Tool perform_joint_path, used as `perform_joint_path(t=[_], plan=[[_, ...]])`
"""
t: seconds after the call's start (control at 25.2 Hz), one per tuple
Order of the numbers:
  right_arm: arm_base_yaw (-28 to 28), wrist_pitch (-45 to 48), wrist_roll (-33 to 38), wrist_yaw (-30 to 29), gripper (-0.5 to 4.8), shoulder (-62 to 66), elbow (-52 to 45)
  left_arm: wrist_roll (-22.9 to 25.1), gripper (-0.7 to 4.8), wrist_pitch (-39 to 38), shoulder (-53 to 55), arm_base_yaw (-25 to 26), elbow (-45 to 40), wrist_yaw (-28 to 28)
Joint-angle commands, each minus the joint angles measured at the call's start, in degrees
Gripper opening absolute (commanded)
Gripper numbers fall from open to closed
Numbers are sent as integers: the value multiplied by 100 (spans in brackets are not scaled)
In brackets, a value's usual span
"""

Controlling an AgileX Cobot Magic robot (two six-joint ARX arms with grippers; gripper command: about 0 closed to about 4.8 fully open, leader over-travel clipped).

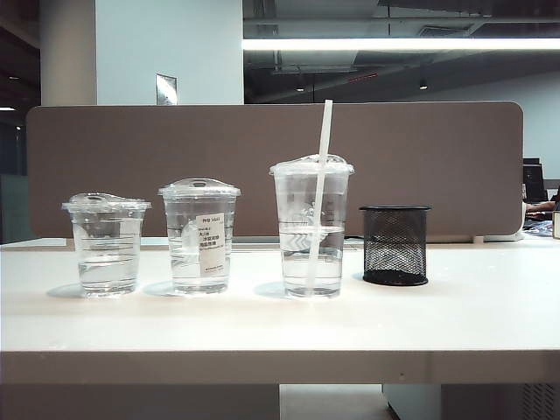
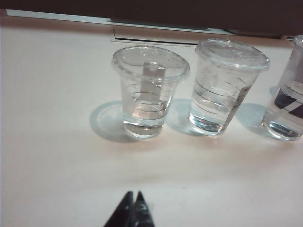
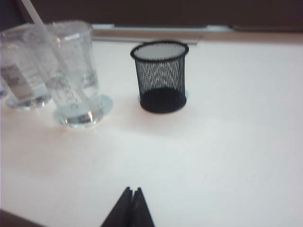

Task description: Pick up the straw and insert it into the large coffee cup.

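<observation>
White bench (image 1: 262, 332): straw (image 1: 320, 188) stands in the large coffee cup (image 1: 311, 229), part-filled with water.
Left end effector (image 2: 133, 198) and right end effector (image 3: 132, 195) pinched closed, empty, near side.

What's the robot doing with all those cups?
Nothing is being held right now. The straw already stands in the tallest cup, poking out through its lid. Two smaller cups and a black mesh pot sit beside it on the table. The left gripper and right gripper are shut, pulled back from everything.

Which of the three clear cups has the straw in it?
The large coffee cup, tallest and nearest the black mesh holder; the straw pokes through its domed lid.
</observation>
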Motion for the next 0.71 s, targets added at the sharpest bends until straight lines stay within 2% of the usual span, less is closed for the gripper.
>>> perform_joint_path(t=[0.04, 0.71], plan=[[-11, -39, 7, 0, -8, -7, -42, 2, -4, -15, 4, -7, 7, 24], [-7, -35, 4, 133, -8, -7, -39, 7, -4, -13, 4, -7, 7, 13]])
